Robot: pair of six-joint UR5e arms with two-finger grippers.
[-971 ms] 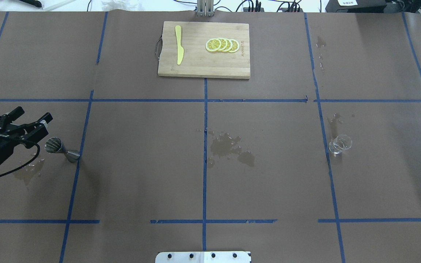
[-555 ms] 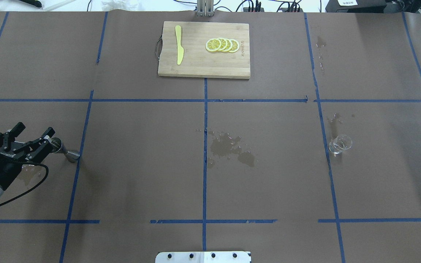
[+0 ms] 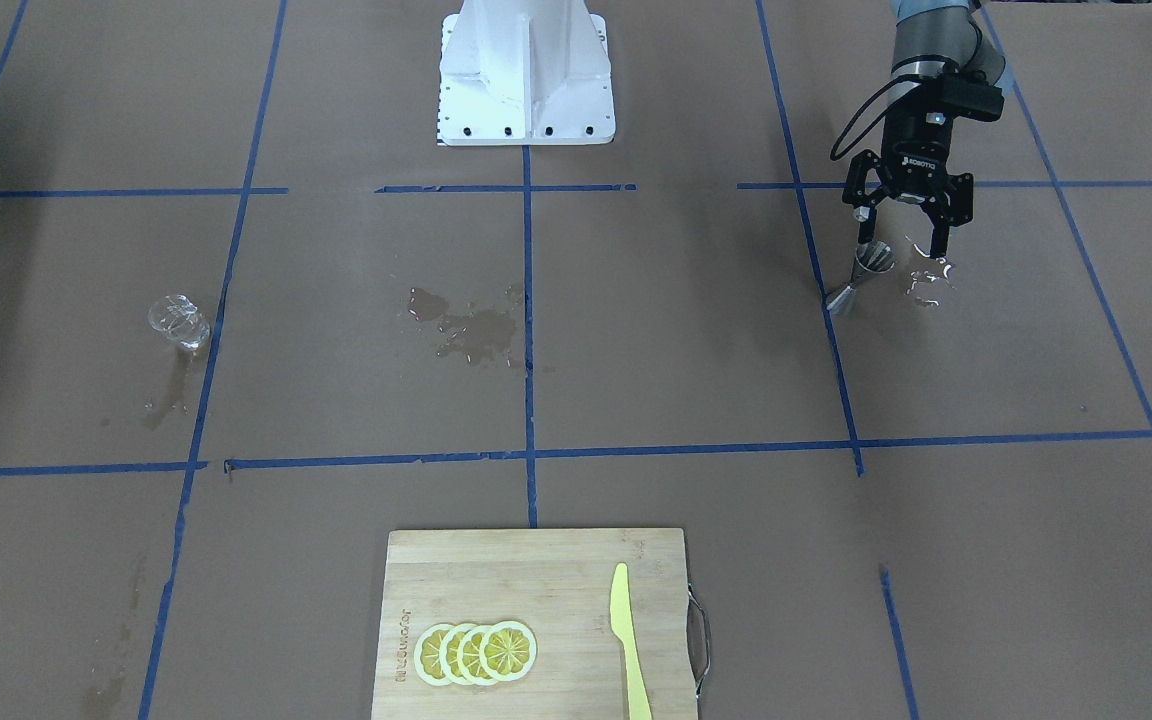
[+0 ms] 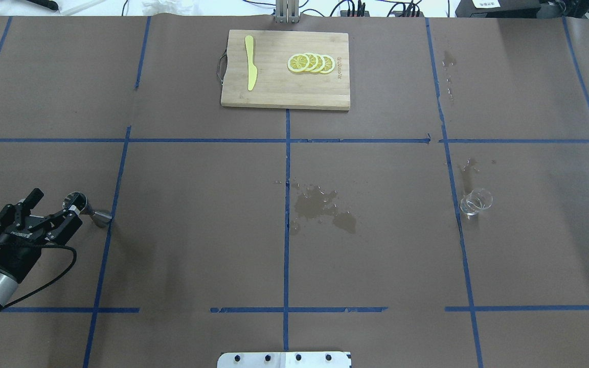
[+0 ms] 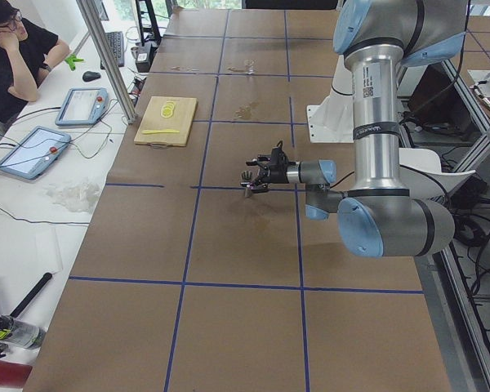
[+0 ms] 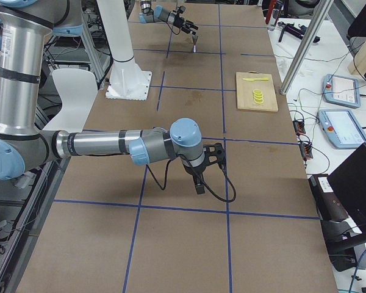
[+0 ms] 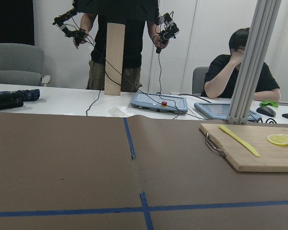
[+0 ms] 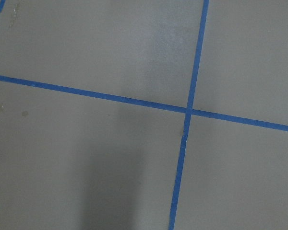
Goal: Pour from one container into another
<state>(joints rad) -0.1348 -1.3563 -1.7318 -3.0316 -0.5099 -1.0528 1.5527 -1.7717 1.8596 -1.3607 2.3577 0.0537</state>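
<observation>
Left claw (image 3: 901,246) gapes wide, gripping nothing, one finger right beside the jigger (image 3: 858,278); tumbler (image 3: 179,322) stands well apart. Right claw (image 6: 200,183): wide open, empty.

I'm seeing a matte brown paper-covered table (image 4: 197,230) crossed by a grid of blue tape lines (image 4: 286,255), with darker brown wet blotches (image 4: 320,204) near the middle. The pale bamboo cutting board (image 4: 279,92) shows fine straight grain. On it are a bright yellow plastic knife (image 4: 250,64) and yellow lemon slices (image 4: 311,63) with paler rims. The steel hourglass jigger (image 4: 92,211) glints silver-grey, the clear glass tumbler (image 4: 475,201) flashes white highlights, and the left gripper (image 4: 55,202) is black.
</observation>
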